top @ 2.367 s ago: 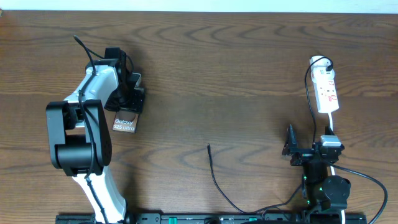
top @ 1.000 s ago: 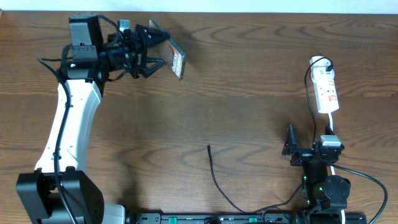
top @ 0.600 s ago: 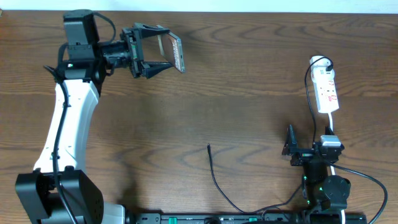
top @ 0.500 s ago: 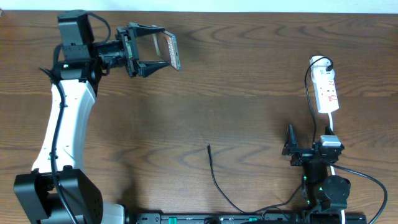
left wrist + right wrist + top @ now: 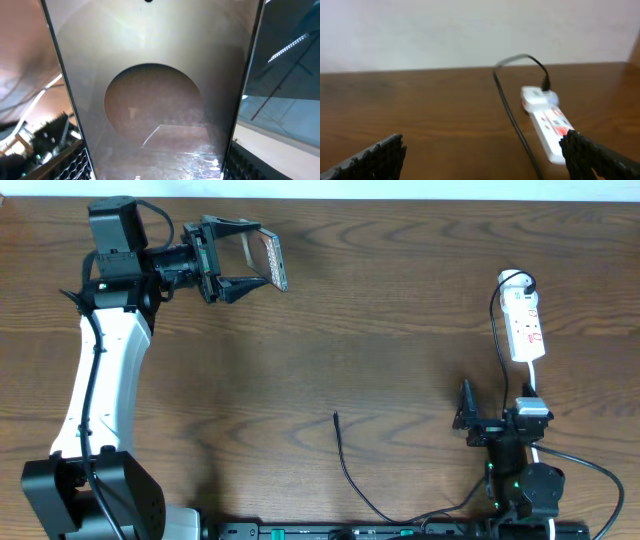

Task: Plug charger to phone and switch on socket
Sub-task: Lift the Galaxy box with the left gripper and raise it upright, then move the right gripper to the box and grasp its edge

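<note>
upper left of overhead view: flat dark rectangular smartphone (image 5: pixel 276 260), brownish oval on screen, clamped on edge in left gripper (image 5: pixel 262 252), seemingly up off brown wooden table (image 5: pixel 400 330). lower right: right gripper (image 5: pixel 485 157) spread wide, empty. thin black charger cable (image 5: pixel 345 460) loose at lower centre, well apart from phone; white power strip (image 5: pixel 525 328) with red switch marks at right. possible trouble: phone slipping or twisting in that edgewise hold, port ending up turned away from plug tip.

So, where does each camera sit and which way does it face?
Overhead: above the table, facing down; left arm, right arm, phone, charger, socket.
Left wrist: on the left arm, facing the gripped phone's screen; finger pads at the bottom corners.
Right wrist: on the right arm, facing the socket; open fingertips.
Shared: overhead and right wrist, the socket.
</note>
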Tool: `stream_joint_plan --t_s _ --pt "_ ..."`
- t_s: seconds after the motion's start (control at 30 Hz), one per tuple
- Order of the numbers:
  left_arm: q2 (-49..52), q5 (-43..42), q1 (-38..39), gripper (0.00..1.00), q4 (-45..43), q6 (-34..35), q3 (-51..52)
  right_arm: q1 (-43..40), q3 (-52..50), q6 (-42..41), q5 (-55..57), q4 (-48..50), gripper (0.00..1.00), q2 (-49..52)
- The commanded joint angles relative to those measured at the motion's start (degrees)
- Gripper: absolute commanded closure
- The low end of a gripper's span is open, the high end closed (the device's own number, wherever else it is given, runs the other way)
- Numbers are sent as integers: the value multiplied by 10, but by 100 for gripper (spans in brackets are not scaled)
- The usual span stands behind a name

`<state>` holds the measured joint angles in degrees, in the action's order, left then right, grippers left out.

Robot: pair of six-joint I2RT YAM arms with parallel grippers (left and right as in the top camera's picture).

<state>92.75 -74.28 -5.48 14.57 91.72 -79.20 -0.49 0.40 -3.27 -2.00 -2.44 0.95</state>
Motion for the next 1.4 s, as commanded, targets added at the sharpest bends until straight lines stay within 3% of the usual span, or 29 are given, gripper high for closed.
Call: stream_joint_plan --t_s 0.0,0.1,0.2,0.33,0.43,0.57,0.67,0.77,0.93,1.0,1.2,1.37 --pt "-14 40 -2 93 8 -80 -13 5 -1 -20 -135 38 1 -2" --pt "-14 85 -2 93 53 -108 -12 5 14 -74 -146 32 1 2" --pt "-14 154 -2 93 118 -143 -9 5 65 -74 -138 14 1 31" --pt "-14 237 -2 92 195 -172 -9 5 196 -74 -137 -12 1 159" --pt "-14 295 -2 93 238 -174 -9 5 334 -94 -188 -56 1 319" --pt "-14 346 -2 93 278 -174 -9 5 504 -139 -398 -84 1 531" --pt "-14 366 8 93 291 -174 -9 6 595 -139 -636 1 1 685" --pt "-14 385 23 93 294 -174 -9 6 614 -182 -706 108 1 779" --pt "-14 460 60 93 312 -172 -9 13 614 -409 -701 254 1 885" --pt "-14 483 73 93 314 -167 -9 26 614 -463 -689 271 1 919" --pt "-14 506 94 93 315 -154 -9 96 614 -527 -649 271 1 988" --pt "-14 510 94 92 315 -154 -9 165 614 -522 -609 271 1 1017"
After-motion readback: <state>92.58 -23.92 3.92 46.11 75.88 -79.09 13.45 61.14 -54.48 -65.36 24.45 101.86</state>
